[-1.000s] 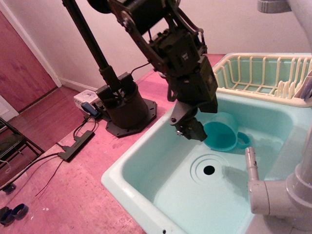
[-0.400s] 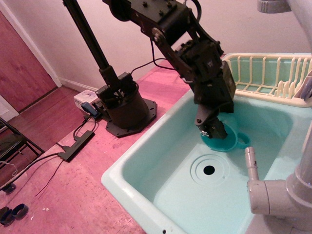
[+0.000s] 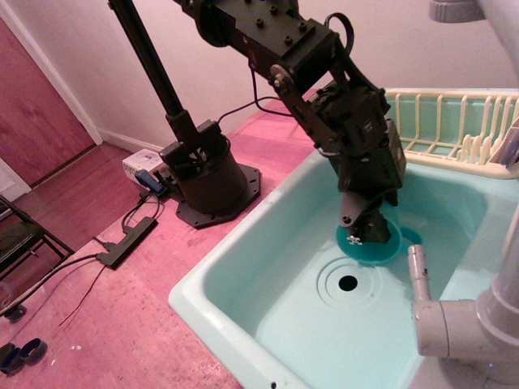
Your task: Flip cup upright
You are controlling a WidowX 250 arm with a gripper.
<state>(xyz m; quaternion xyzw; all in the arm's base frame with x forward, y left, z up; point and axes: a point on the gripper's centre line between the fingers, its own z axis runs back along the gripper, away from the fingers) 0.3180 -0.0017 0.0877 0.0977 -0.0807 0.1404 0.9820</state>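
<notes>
A pale wall runs behind a reddish-pink tabletop (image 3: 122, 324), with a wooden door (image 3: 36, 105) at the far left. On the tabletop's left side lie a black power strip (image 3: 126, 241) and trailing cables, and a small white box (image 3: 144, 166) sits beside the arm's round black base (image 3: 212, 188). From that base the black arm (image 3: 268, 40) rises and bends down to the right into a pale aqua sink basin (image 3: 243, 284) whose drain (image 3: 348, 283) shows in the floor. The hand (image 3: 369, 233) points down with a finger inside the cup (image 3: 365, 250), which lies in the far right part of the basin just beyond the drain, its rim facing the camera and its loop handle poking out to the right. The hand hides most of the cup; whether its fingers are spread or pressed together cannot be told. Farther right, a cream dish rack (image 3: 454, 130) stands behind the basin, and a grey faucet (image 3: 454, 316) fills the near right corner.
</notes>
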